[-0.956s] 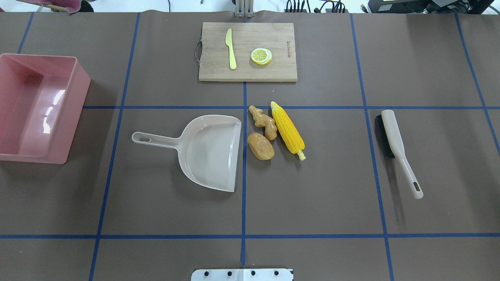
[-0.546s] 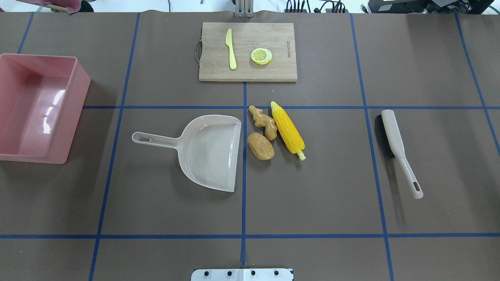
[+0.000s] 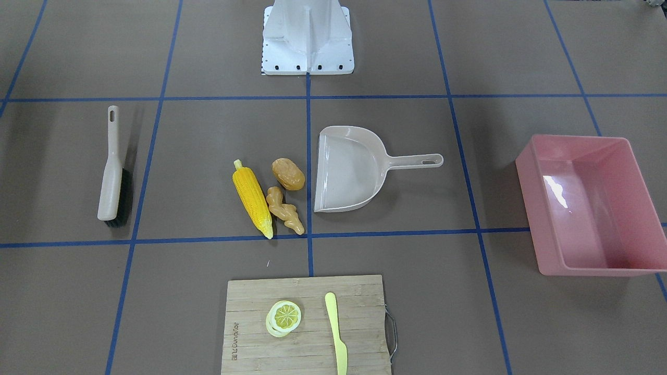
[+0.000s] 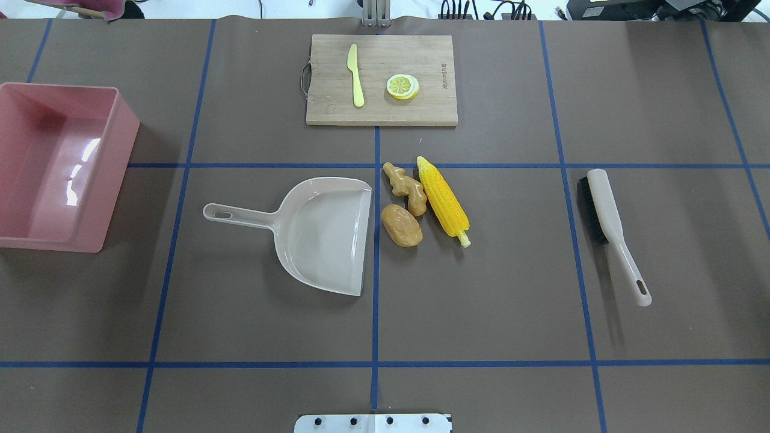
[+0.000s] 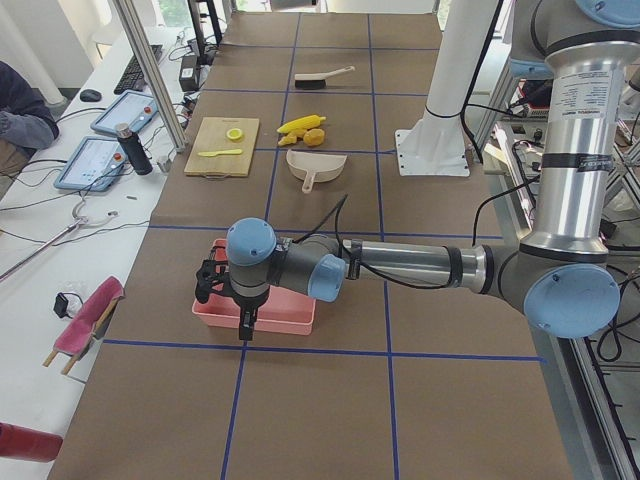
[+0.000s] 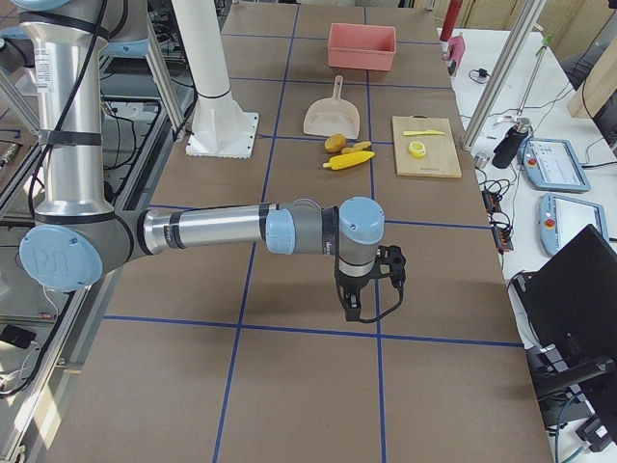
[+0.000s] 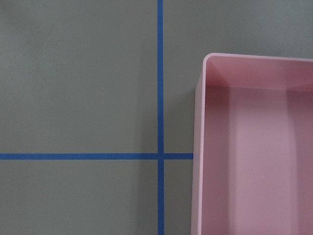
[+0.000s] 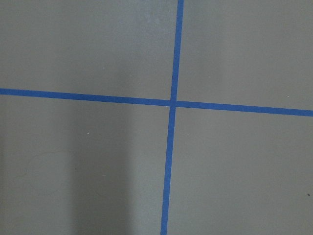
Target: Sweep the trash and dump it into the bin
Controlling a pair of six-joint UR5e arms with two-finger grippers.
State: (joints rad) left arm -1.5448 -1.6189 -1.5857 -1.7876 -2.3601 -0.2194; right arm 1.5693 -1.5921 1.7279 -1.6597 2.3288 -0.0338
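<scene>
The trash lies mid-table: a yellow corn cob (image 4: 443, 200), a brown potato (image 4: 401, 225) and a tan ginger root (image 4: 406, 187), just right of the beige dustpan's (image 4: 325, 234) open mouth. The pink bin (image 4: 114, 174) stands empty at the far left; its corner shows in the left wrist view (image 7: 198, 147). A beige brush (image 4: 607, 216) lies at the right. My left gripper (image 5: 245, 322) hangs above the bin's near edge, seen only from the side, and I cannot tell its state. My right gripper (image 6: 352, 307) hangs over bare table beyond the brush; I cannot tell its state either.
A wooden cutting board (image 4: 421, 60) at the far edge carries a yellow-green knife (image 4: 356, 75) and a lemon slice (image 4: 402, 86). Blue tape lines grid the brown table. The robot's base plate (image 4: 373, 423) sits at the near edge.
</scene>
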